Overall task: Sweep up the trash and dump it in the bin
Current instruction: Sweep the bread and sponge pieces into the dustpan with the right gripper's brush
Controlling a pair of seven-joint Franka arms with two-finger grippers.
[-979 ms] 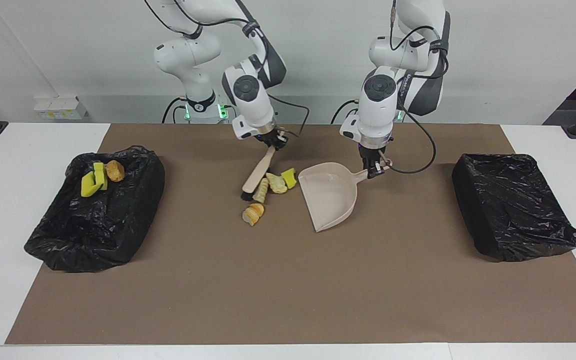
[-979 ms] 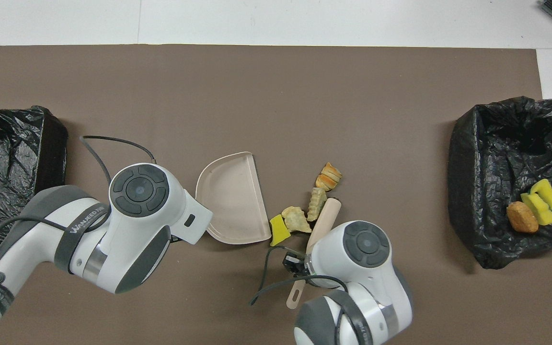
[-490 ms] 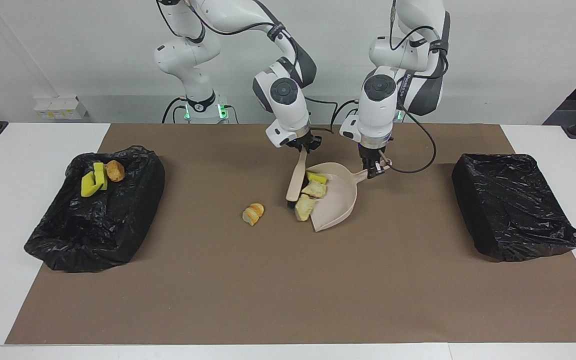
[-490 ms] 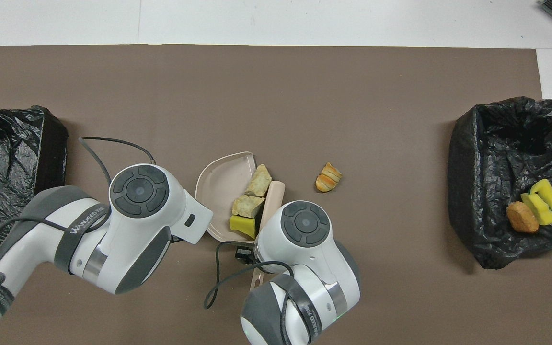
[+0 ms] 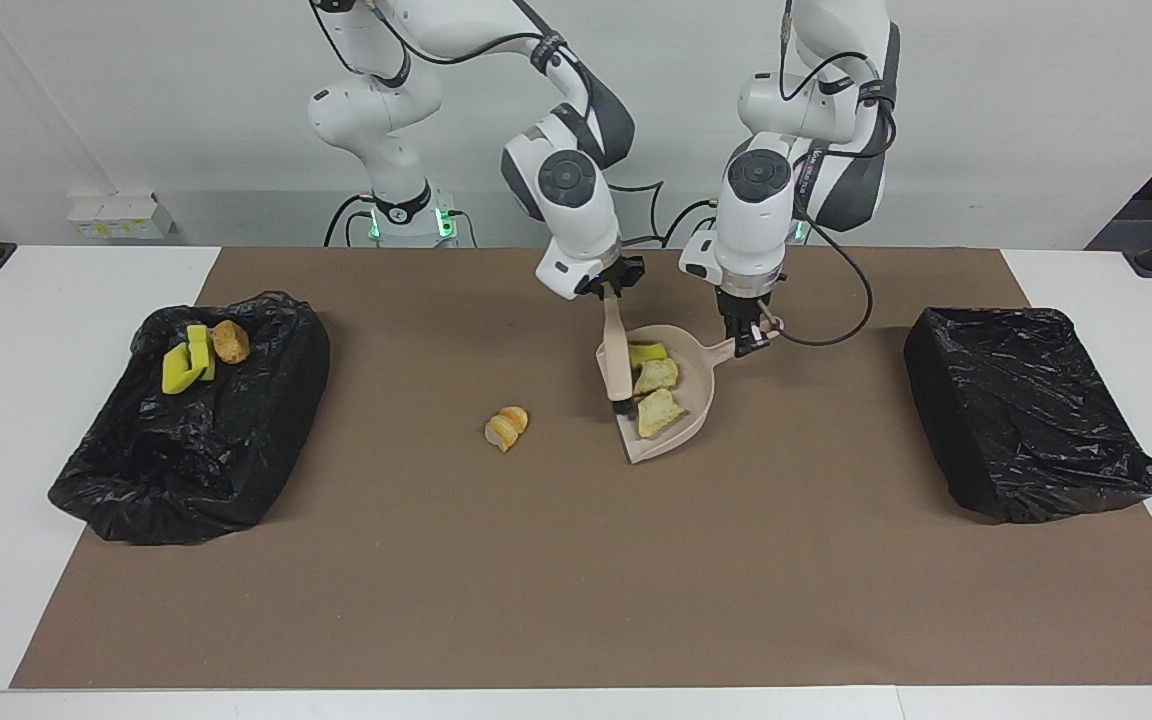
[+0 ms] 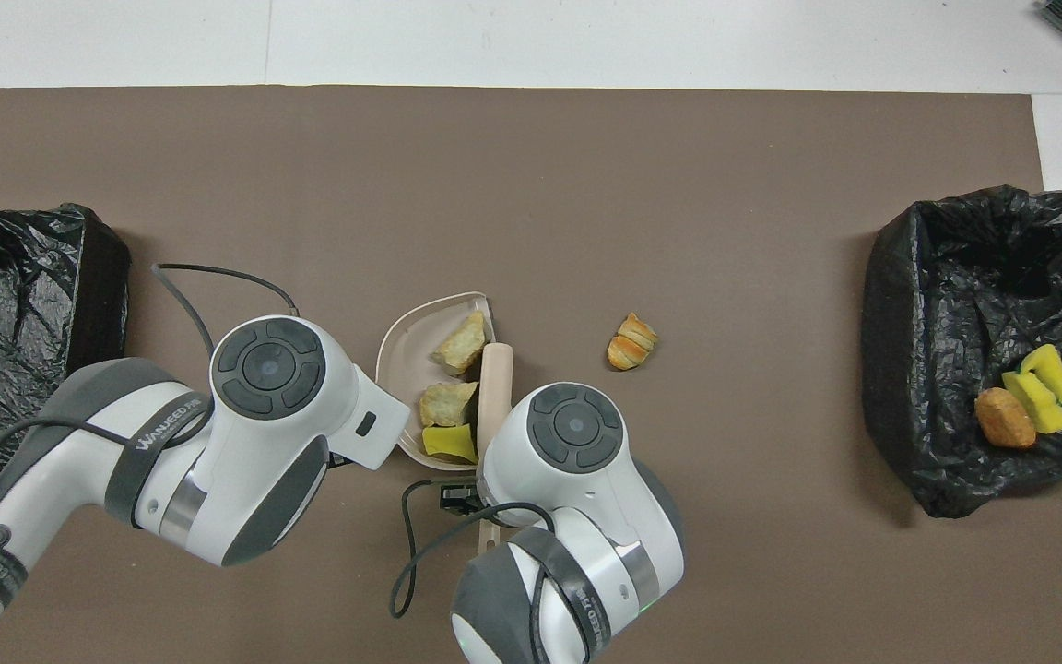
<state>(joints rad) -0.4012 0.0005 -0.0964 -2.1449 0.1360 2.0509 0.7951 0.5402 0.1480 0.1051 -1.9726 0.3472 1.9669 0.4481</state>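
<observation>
In the overhead view both grippers are covered by the arms' own wrists. The dustpan's (image 6: 411, 346) handle is hidden under the left arm's wrist beside the dustpan, and the brush's (image 6: 494, 378) bristles cannot be made out. The bin (image 6: 5, 314) at the left arm's end, well apart from the dustpan, is cut off by the view's edge.
</observation>
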